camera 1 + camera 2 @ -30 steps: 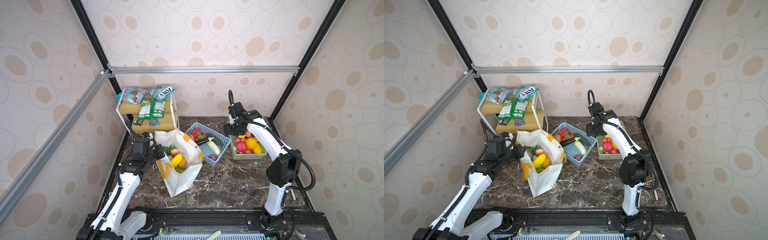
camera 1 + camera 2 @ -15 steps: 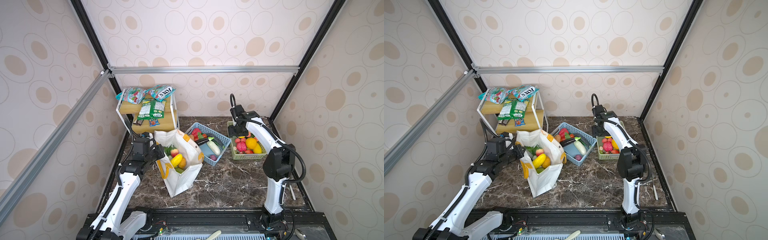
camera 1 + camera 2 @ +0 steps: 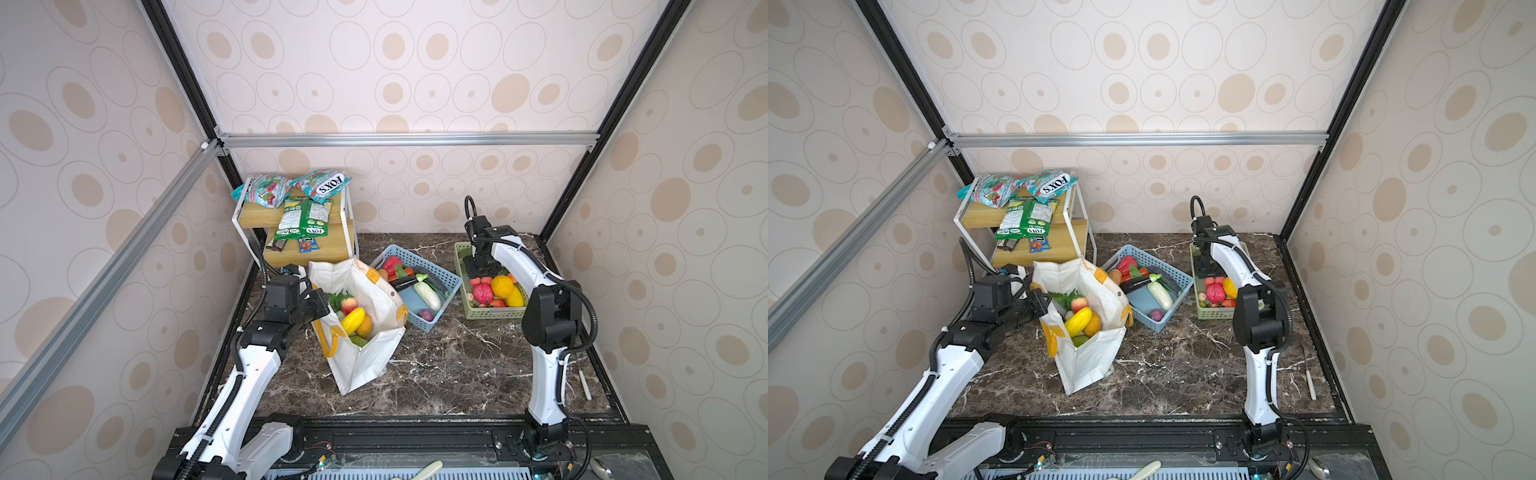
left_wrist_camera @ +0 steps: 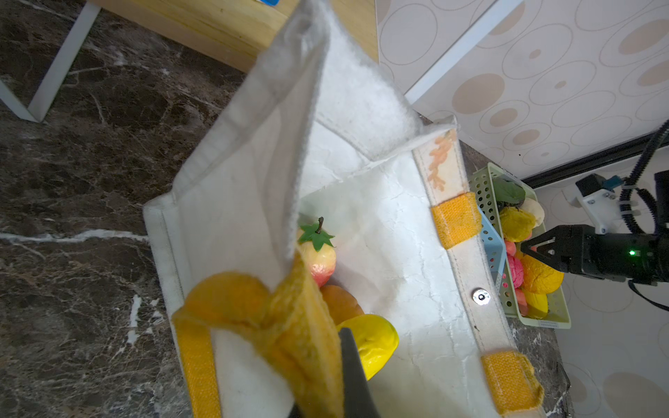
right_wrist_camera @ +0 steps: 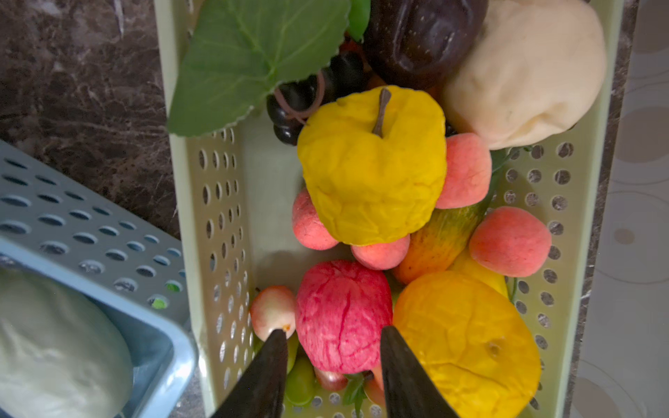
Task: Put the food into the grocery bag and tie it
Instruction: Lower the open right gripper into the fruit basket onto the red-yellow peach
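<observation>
The white grocery bag (image 3: 365, 361) (image 3: 1088, 361) stands open on the marble top, with food inside: a yellow fruit (image 3: 353, 320), an orange and a small apple (image 4: 318, 257). My left gripper (image 3: 316, 303) (image 4: 336, 347) is shut on the bag's yellow-orange handle (image 4: 289, 325) at its left rim. My right gripper (image 3: 478, 270) (image 5: 333, 333) reaches down into the green basket (image 3: 490, 316) (image 5: 224, 217). Its open fingers stand over a yellow apple, just behind a pink-red apple (image 5: 342, 315). Around that apple lie the yellow apple (image 5: 373, 166), an orange (image 5: 467, 343), peaches and dark grapes.
A blue basket (image 3: 417, 326) with a red pepper, a white cucumber and other vegetables sits between the bag and the green basket. A wooden shelf (image 3: 328, 249) with snack packets stands at the back left. A white stick (image 3: 585, 384) lies by the right edge.
My right gripper has dropped from above the green basket's back end into it, and its jaws have narrowed over the yellow apple. The left arm and bag have not moved.
</observation>
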